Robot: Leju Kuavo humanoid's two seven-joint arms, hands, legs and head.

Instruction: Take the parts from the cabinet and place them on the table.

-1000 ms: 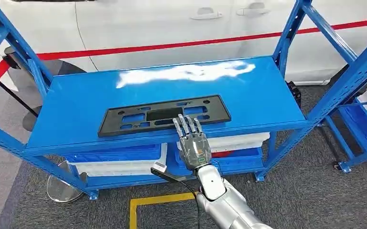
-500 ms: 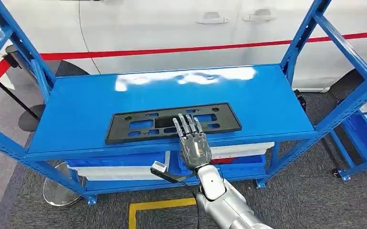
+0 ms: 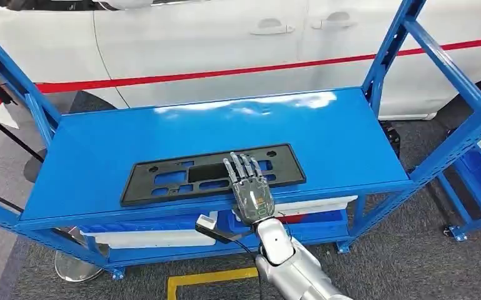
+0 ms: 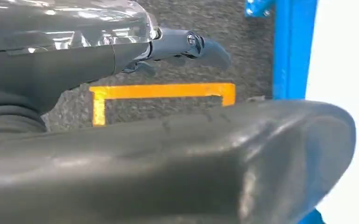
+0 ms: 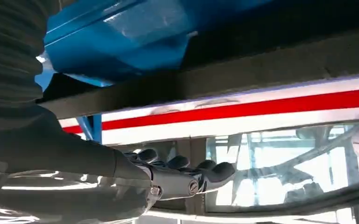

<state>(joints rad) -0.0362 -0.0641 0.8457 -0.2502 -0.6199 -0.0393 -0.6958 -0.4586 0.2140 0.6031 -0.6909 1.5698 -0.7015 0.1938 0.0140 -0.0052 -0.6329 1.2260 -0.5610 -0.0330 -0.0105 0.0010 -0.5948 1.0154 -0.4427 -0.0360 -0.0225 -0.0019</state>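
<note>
The flat black plastic plate-holder frame (image 3: 211,174), a long rectangle pierced with slots, lies on the top shelf of the blue metal rack (image 3: 350,131). Its long axis runs across the robot's reach, from the left of the right hand (image 3: 248,186) to a shorter stretch on its right, tilted slightly so the right end sits farther away. The right hand is the one at the part: it comes up from below the shelf's front edge, palm down, with its fingertips (image 3: 240,164) reaching almost to the frame's far edge, right of the frame's middle. Most of the frame therefore lies to the hand's left.

The fingers are stretched forward and lightly fanned, not curled around anything. In the head view they overlap the black plastic, but whether they press on it or hover just above cannot be told. The right wrist view shows the dark fingers (image 5: 186,170) extended side by side under a dark edge, and nothing is held between them and the thumb.

The left hand (image 4: 186,46) hangs low over the grey carpet and a yellow floor marking (image 4: 163,91), well apart from the shelf. Its fingers look loosely extended with nothing in them.

The frame has not yet left the rack. Judging from the off-centre contact, a lift from this spot would likely tip the longer left side down.
</note>
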